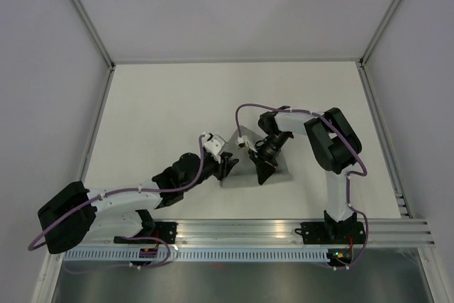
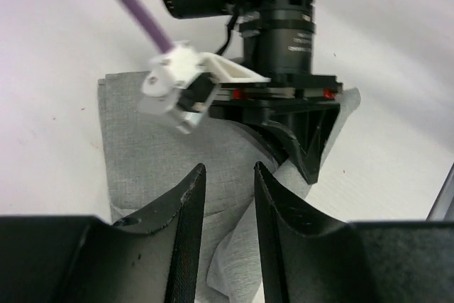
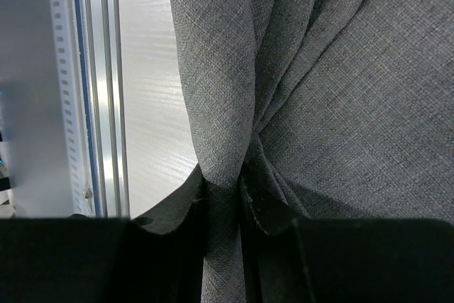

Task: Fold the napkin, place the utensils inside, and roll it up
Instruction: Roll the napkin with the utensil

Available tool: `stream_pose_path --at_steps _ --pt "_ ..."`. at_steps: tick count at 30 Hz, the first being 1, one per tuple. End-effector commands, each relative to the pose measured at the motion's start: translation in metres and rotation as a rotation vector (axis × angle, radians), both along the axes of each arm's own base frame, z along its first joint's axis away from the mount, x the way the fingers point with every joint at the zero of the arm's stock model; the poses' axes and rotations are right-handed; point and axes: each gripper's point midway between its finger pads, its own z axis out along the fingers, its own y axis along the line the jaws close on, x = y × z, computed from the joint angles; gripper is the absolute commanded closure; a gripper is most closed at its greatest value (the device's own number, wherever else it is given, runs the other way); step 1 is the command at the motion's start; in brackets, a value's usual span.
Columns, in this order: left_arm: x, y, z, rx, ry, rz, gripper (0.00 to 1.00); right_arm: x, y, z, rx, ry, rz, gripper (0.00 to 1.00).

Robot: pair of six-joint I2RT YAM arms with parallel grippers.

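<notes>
The grey napkin (image 1: pixel 241 168) lies crumpled on the white table between my two grippers. In the left wrist view the napkin (image 2: pixel 142 147) is folded, with a raised fold running between my jaws. My left gripper (image 2: pixel 228 175) is open, its tips well above the cloth, and it also shows in the top view (image 1: pixel 228 167). My right gripper (image 3: pixel 223 186) is shut on a bunched fold of the napkin (image 3: pixel 340 90), which rises in creases from the pinch. It also shows in the top view (image 1: pixel 264 169). The utensils are out of view.
The white table (image 1: pixel 177 104) is walled by pale panels at the back and sides. An aluminium rail (image 1: pixel 284 228) runs along the near edge and also shows in the right wrist view (image 3: pixel 99 83).
</notes>
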Motion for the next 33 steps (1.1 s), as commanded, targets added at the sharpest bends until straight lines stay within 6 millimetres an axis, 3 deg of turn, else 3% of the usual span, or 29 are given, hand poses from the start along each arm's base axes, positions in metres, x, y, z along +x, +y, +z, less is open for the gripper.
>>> stream_pose_path --at_steps 1,6,7,11,16,18,26,33 --pt "0.000 -0.006 0.003 0.182 -0.192 0.009 0.61 -0.002 -0.022 -0.036 -0.123 -0.014 0.071 0.85" --pt "-0.026 -0.036 -0.020 0.355 -0.272 -0.092 0.60 0.003 -0.021 -0.040 -0.144 0.007 0.046 0.86" --pt "-0.029 -0.040 -0.036 0.427 -0.290 -0.126 0.60 0.004 -0.021 -0.040 -0.148 0.008 0.040 0.86" --pt "-0.049 -0.066 -0.057 0.553 -0.382 -0.214 0.59 0.009 -0.022 -0.044 -0.166 0.009 0.020 0.86" --pt "-0.054 -0.079 -0.073 0.592 -0.431 -0.275 0.49 0.011 -0.023 -0.047 -0.182 0.007 0.009 0.86" --pt "-0.053 -0.080 -0.081 0.622 -0.443 -0.287 0.41 0.012 -0.024 -0.048 -0.186 0.006 0.009 0.86" --pt "-0.052 -0.080 -0.107 0.693 -0.447 -0.312 0.38 0.014 -0.024 -0.050 -0.199 0.020 0.000 0.86" --pt "-0.058 -0.070 -0.137 0.727 -0.338 -0.334 0.58 0.013 -0.023 -0.051 -0.203 0.037 0.001 0.86"
